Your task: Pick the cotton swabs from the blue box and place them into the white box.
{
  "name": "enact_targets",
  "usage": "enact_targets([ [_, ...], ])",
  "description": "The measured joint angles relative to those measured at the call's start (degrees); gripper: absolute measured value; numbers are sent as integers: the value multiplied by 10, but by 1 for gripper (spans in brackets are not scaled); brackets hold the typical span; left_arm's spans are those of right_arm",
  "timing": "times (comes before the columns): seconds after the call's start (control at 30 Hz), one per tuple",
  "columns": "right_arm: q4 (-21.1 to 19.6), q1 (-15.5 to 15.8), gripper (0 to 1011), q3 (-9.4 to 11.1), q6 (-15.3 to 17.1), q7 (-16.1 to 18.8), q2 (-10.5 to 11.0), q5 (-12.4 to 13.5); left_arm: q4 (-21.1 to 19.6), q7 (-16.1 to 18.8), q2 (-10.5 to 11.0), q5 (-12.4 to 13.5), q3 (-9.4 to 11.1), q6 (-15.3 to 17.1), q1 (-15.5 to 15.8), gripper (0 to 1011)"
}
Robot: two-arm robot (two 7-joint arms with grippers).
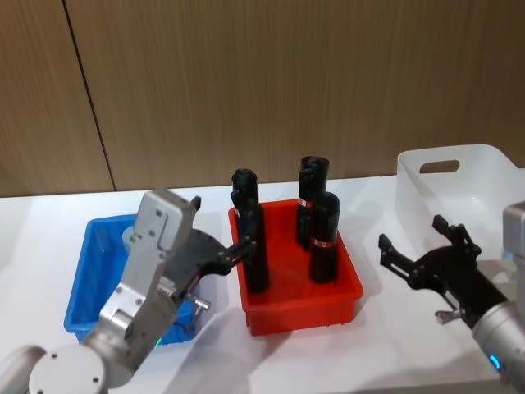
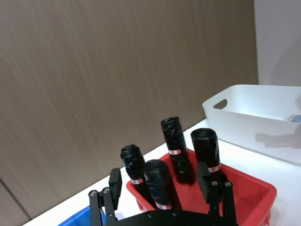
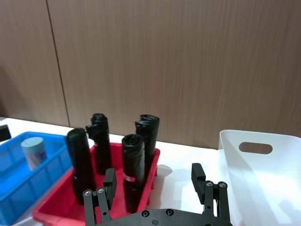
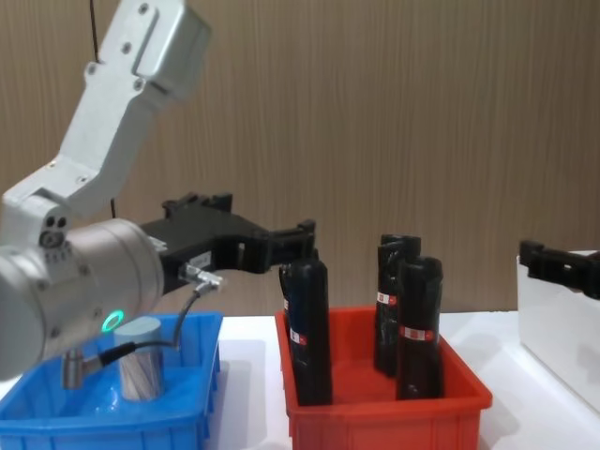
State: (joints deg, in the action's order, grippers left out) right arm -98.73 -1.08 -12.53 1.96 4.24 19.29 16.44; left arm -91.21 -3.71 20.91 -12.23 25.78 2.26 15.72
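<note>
One cotton swabs jar [image 3: 34,151] with a grey-blue lid stands in the blue box [image 1: 82,279] at the left; in the chest view the jar [image 4: 141,370] sits low in the blue box [image 4: 202,375]. My left gripper [image 1: 223,223] hovers open above the blue box's right rim, beside the red bin, holding nothing. The white box [image 1: 410,189] stands at the far right, and a bit of grey-blue lid [image 2: 295,117] shows inside it. My right gripper [image 1: 412,231] hangs open and empty just in front of the white box.
A red bin [image 1: 344,295] between the two boxes holds several tall black wrapped cylinders [image 1: 324,238] with red-white labels, close to my left gripper's fingers. A wooden wall runs behind the white table. Bare table lies in front of the red bin.
</note>
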Motion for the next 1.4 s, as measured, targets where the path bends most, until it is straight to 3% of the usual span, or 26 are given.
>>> enact_targets([
  [0.27, -23, 18, 1002, -4, 0, -4, 1, 0, -18, 28, 9, 7, 3, -14, -20, 1003],
  [0.97, -25, 19, 1001, -4, 0, -4, 0, 0, -20, 31, 10, 8, 2, -15, -21, 1003],
  [1.17, -13, 8, 1002, -3, -2, 2, -3, -10, -20, 31, 10, 7, 2, -15, -21, 1003],
  [1.4, 33, -27, 1002, -1, -9, 30, -11, -28, -20, 31, 10, 7, 2, -15, -21, 1003],
])
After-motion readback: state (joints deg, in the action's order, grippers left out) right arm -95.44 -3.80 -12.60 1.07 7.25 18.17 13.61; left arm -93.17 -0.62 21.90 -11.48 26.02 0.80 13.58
